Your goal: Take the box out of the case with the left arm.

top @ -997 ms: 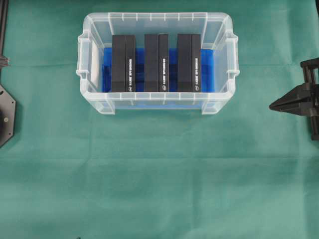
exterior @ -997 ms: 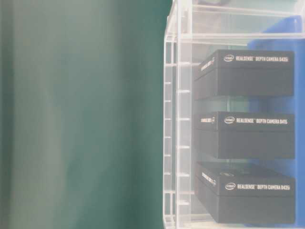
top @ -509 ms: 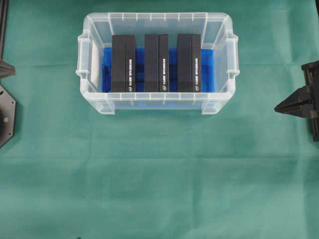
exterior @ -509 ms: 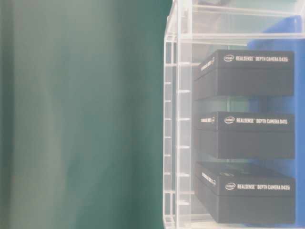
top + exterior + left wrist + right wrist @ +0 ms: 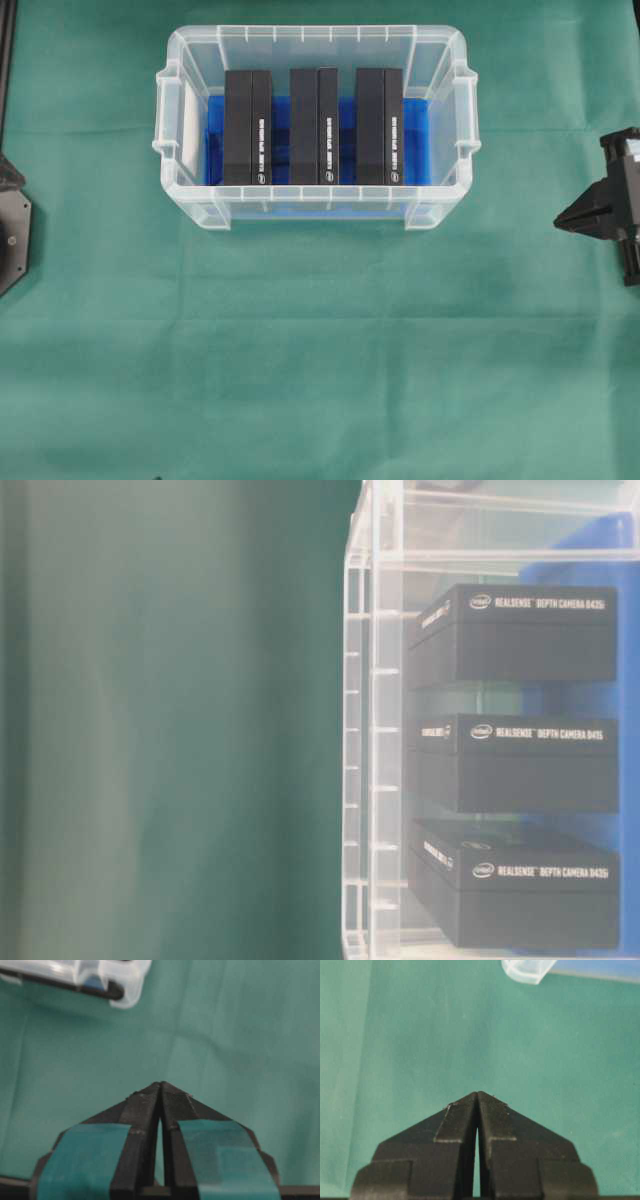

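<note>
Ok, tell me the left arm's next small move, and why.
Probably swing the left gripper toward the case and open it: its fingertips are shut over bare cloth, and all three black boxes stand untouched inside.

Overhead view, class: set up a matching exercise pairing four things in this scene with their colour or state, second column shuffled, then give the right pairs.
Column one:
1. clear translucent plastic tub with a rimmed edge (the case)
2. flat sheet lining the tub's bottom
3. cloth covering the table
4. left end effector with teal pads

Column two:
A. green
B. shut, holding nothing, over bare cloth
C. blue
D. holds three black rectangular boxes standing side by side

Right pairs: 1-D, 2-C, 3-A, 4-B
</note>
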Tool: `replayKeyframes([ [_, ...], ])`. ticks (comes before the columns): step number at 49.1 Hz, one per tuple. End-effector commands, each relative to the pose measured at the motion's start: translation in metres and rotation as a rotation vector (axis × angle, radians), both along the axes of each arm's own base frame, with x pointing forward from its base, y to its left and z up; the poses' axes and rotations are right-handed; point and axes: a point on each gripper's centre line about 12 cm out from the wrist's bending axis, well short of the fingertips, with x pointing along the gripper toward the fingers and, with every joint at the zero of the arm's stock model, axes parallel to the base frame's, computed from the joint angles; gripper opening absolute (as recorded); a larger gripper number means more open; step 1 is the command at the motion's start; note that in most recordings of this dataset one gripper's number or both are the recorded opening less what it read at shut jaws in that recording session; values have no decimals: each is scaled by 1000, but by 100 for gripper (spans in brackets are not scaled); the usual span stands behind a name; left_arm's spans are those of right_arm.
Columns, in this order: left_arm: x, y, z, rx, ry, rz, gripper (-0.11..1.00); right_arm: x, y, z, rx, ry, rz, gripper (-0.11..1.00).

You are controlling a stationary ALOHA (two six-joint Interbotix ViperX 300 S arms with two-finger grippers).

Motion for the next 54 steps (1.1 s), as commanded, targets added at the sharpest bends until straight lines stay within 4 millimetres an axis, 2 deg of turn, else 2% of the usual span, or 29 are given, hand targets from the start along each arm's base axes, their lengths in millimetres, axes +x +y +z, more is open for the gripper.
replayKeyframes([
  [1,2,-2,8,-4,-14,-7,2,5,0,7,1,-9,-3,-1],
  [10,2,-2,8,-12,-14,1,2,4,0,5,1,8,-3,-1],
  [16,4,-2,10,-73,-16,85,2,4,0,5,1,12,-3,-1],
  [24,9,-6,6,-252,20,329,2,3,0,4,-1,14,-3,-1],
  [31,16,-7,-2,-430,95,650,2,4,0,5,1,12,-3,-1],
  [40,10,-4,-10,-511,194,945,2,3,0,5,1,18,-3,-1],
  [46,7,-2,-11,-506,204,1004,2,4,0,7,1,18,-3,-1],
  [54,7,2,-12,-484,204,995,2,3,0,8,1,26,-3,-1],
])
